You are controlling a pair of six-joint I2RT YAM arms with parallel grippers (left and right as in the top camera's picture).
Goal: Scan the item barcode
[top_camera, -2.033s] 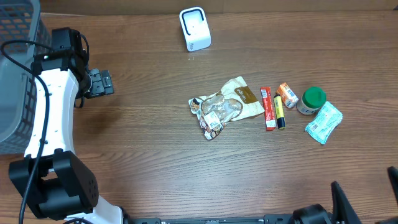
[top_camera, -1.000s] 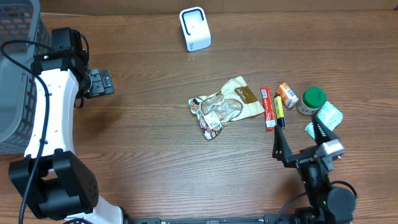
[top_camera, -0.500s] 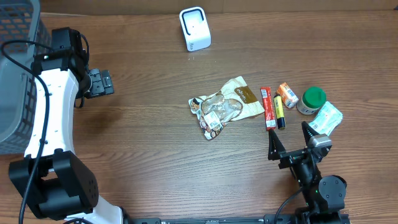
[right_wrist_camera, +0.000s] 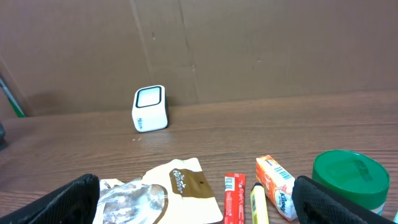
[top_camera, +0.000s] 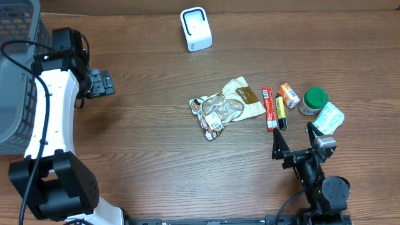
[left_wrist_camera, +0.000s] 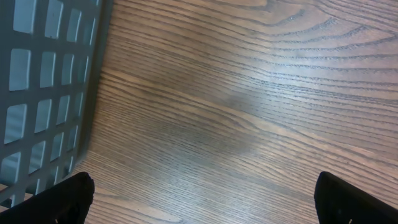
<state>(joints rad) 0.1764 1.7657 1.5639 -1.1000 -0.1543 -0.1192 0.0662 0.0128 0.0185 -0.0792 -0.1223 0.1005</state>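
Wooden tabletop [top_camera: 156,156] shows in every view. Right hand [top_camera: 294,145] hovers with fingers spread, holding nothing, just short of a red stick [top_camera: 269,108], yellow marker [top_camera: 280,112] and green-lidded jar [top_camera: 314,100]. Only its wrist view shows the front of the white scanner [right_wrist_camera: 150,109] against a cardboard wall [right_wrist_camera: 249,50]. Left hand [top_camera: 100,83], likewise released, sits well apart beside a grey basket [left_wrist_camera: 37,93].

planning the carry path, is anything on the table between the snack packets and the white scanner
Nothing visible does. Only bare table lies between the snack packets and the white scanner; the red stick and yellow marker sit off to the side of that line.
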